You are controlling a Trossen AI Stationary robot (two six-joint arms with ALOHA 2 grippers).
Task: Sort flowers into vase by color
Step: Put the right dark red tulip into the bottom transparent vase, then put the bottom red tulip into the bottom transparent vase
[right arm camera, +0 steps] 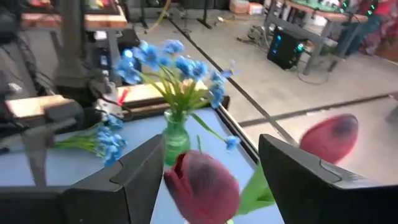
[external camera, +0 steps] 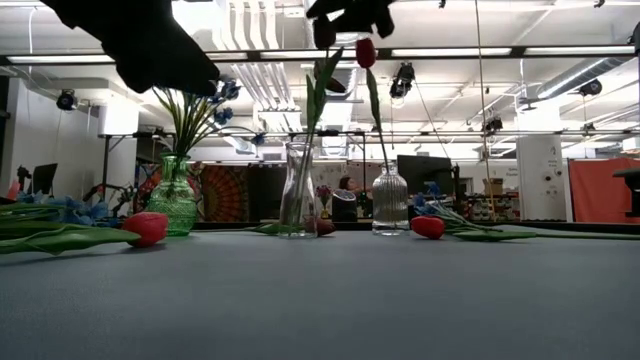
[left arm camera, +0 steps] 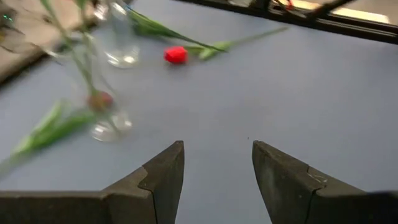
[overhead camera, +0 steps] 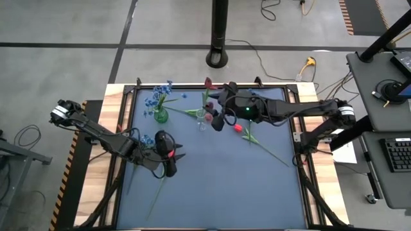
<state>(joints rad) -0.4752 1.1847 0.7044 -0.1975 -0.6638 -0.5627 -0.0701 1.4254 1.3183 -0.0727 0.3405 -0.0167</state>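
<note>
Far edge of blue-topped bench (overhead camera: 212,186): crowded by green glass vase (overhead camera: 160,115) of blue flowers, 2 clear glass vases (overhead camera: 203,119), loose red tulip (overhead camera: 238,128). Near half: open, passable.

There are no words, numbers, labels or signs that can be read in any of the pictures. Nothing on the surface, the arms or the room far behind it shows letters clear enough to make out.

Bright overhead light; blurred wrist views
</note>
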